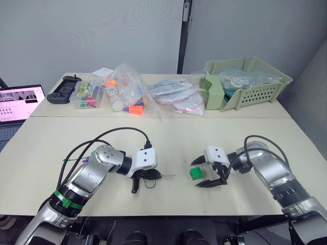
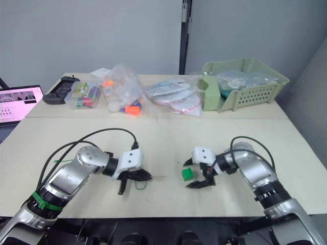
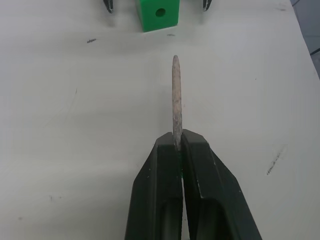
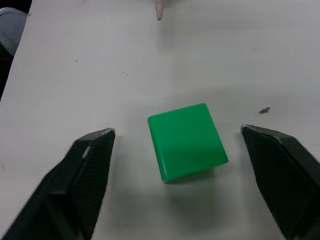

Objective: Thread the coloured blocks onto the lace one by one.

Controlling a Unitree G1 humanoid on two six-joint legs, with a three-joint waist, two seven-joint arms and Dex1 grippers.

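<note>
pinching lace (image 3: 175,95) tip in left gripper (image 3: 178,146) | right gripper (image 4: 177,137) wide, straddling green block (image 4: 186,141) | bags (image 1: 127,92) far behind

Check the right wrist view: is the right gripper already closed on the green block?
No: the right gripper is open, its fingers clear of the green block on both sides.

green block (image 1: 194,173): 1 | lace (image 3: 175,95): 1 | hands: 2 | basket (image 1: 265,91): 1 | plastic bags: perhaps 3

Even, bright overhead light; soft shadows under arms; wrist views sharp, slight grain.
</note>
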